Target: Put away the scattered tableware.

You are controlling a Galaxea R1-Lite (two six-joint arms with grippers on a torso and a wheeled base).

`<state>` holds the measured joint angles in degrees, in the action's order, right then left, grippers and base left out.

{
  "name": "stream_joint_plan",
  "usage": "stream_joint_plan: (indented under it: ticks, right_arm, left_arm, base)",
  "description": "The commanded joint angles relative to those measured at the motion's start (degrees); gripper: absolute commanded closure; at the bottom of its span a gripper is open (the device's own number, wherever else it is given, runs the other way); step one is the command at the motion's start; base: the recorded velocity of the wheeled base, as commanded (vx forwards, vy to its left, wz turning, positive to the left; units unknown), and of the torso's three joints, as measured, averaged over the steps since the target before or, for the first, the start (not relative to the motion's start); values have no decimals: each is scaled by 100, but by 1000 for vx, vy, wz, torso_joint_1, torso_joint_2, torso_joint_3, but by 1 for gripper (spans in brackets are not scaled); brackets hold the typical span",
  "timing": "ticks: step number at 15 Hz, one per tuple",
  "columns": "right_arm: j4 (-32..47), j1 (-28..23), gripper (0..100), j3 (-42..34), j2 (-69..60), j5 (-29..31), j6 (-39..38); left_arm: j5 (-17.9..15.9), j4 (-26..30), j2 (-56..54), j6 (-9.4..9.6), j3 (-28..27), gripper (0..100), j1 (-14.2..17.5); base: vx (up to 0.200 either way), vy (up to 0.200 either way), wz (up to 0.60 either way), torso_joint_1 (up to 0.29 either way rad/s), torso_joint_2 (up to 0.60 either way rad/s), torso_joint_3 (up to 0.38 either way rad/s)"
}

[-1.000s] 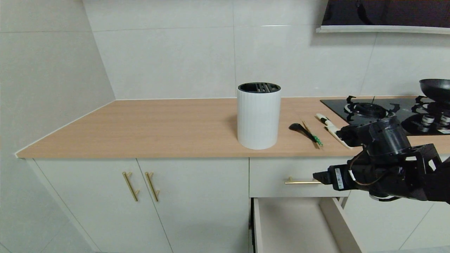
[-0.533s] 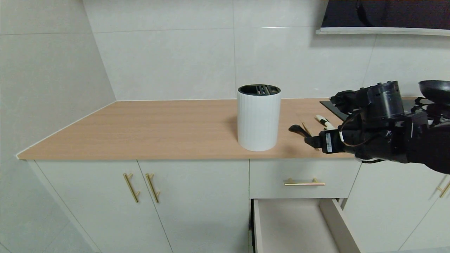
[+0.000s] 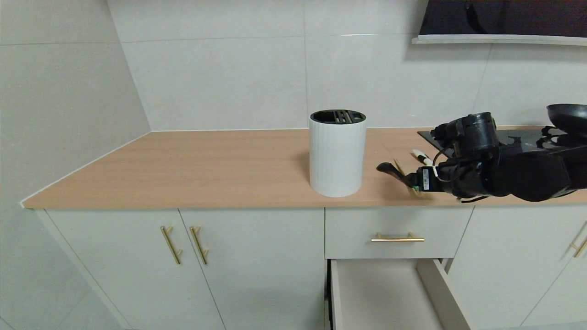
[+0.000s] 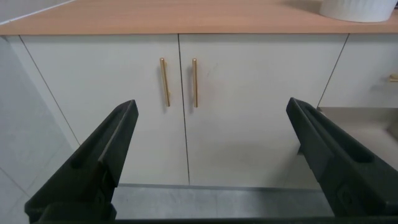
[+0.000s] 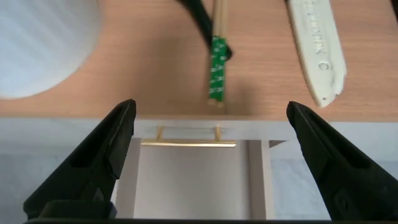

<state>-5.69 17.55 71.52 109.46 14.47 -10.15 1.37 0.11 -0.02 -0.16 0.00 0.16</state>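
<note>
A black spoon (image 3: 386,167), wooden chopsticks with a green end (image 3: 401,170) and a white knife (image 3: 421,156) lie on the wooden counter (image 3: 206,165), right of the tall white utensil holder (image 3: 337,153). My right gripper (image 3: 414,181) hovers open at the counter's front edge, just in front of the chopsticks' green tip (image 5: 217,70), with nothing between its fingers (image 5: 99,163). The right wrist view also has the spoon handle (image 5: 198,22), the knife (image 5: 318,46) and the holder (image 5: 40,43). My left gripper (image 4: 211,168) is open, low, facing the cupboard doors (image 4: 180,106).
Under the counter a drawer (image 3: 380,293) stands pulled out, with a shut drawer and its gold handle (image 3: 397,238) above it. A gas hob (image 3: 518,137) with a black pan (image 3: 567,114) sits at the right. The counter left of the holder is bare.
My right arm has risen from in front of the drawer handle to counter height and moved in toward the chopsticks and spoon. The utensils and holder have stayed put.
</note>
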Motion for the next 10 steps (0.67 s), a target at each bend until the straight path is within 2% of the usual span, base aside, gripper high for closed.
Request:
stream_joint_plan:
  ticks: [1, 10]
  right_arm:
    - [-28, -15, 0, 151, 383, 38, -4]
    - [-90, -191, 0, 477, 998, 56, -127]
  left_arm:
    - [4, 7, 2, -2, 0, 0, 2]
    - [4, 7, 2, -2, 0, 0, 2]
  base:
    - [0, 0, 0, 0, 0, 0]
    - [0, 0, 0, 0, 0, 0]
